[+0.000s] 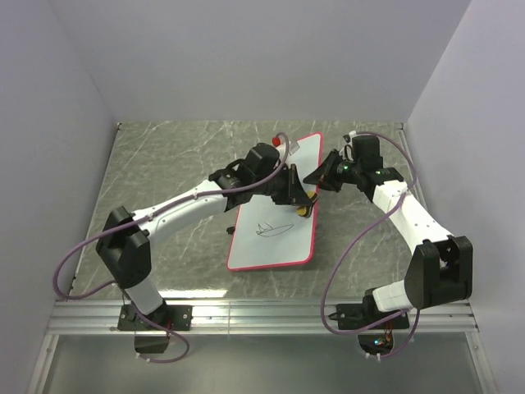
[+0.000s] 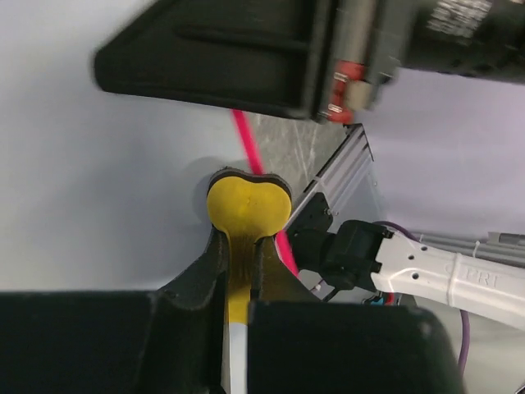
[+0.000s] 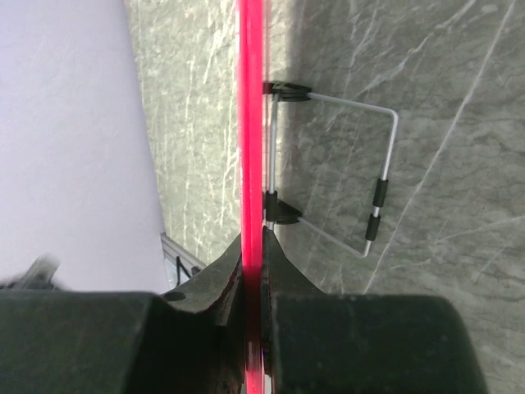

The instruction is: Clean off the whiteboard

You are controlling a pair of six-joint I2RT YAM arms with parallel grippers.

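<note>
Whiteboard [image 1: 283,246], large, flat, white, thin red rim, rounded corners: on the grey marbled table [image 1: 164,164], right edge pinched between the narrowed fingers of the right hand [image 3: 253,250]. Thin wire stand [image 3: 381,176] just beyond that hand, behind the rim. Left hand [image 2: 242,254] clamped on a small yellow eraser block [image 2: 246,203], held at the white face ahead of its fingers; contact hard to tell. Black marker scribble [image 1: 272,228] near that hand, on its base side, unwiped. Wiping step, seemingly early. Next, probably: drag the eraser back over the scribble, pressing flat, with the rim steadied.
</note>
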